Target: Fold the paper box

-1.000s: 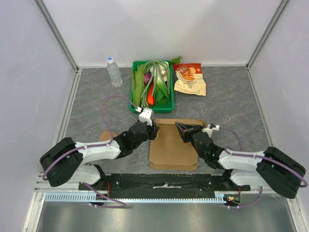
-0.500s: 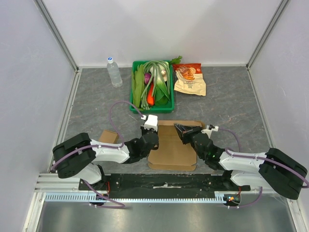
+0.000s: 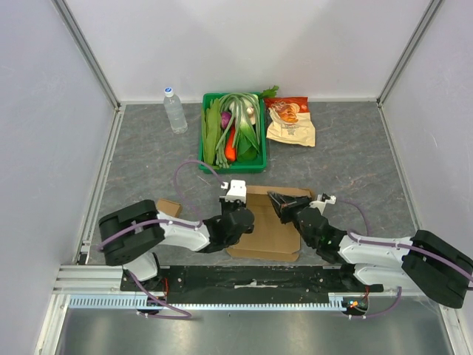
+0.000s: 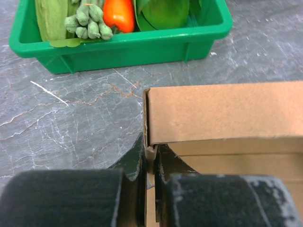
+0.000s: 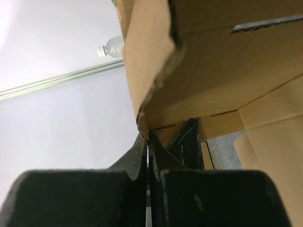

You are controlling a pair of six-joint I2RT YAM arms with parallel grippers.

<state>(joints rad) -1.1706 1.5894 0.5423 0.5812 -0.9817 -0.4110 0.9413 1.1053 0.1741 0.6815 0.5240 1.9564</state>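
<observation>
The brown paper box [image 3: 267, 235] lies near the table's front edge, its base flat and its far and side flaps raised. My left gripper [image 3: 238, 215] is at its left side. In the left wrist view it [image 4: 150, 158] is shut on the thin edge of the left flap, just below the upright far wall of the box [image 4: 222, 111]. My right gripper [image 3: 284, 205] is at the box's far right part, shut on a raised flap. From the right wrist camera the gripper [image 5: 149, 142] pinches that flap's lower corner, with the box [image 5: 213, 71] overhead.
A green bin [image 3: 205, 144] of vegetables stands just beyond the box, and its front wall shows as the green bin [image 4: 118, 45] in the left wrist view. A water bottle [image 3: 174, 109] stands at the back left, a snack bag [image 3: 290, 122] at the back right. A small cardboard piece [image 3: 168, 207] lies left of the box.
My left arm has swung in towards the box's left side and its gripper has closed on the left flap. The box has shifted slightly nearer. The right gripper kept its hold.
</observation>
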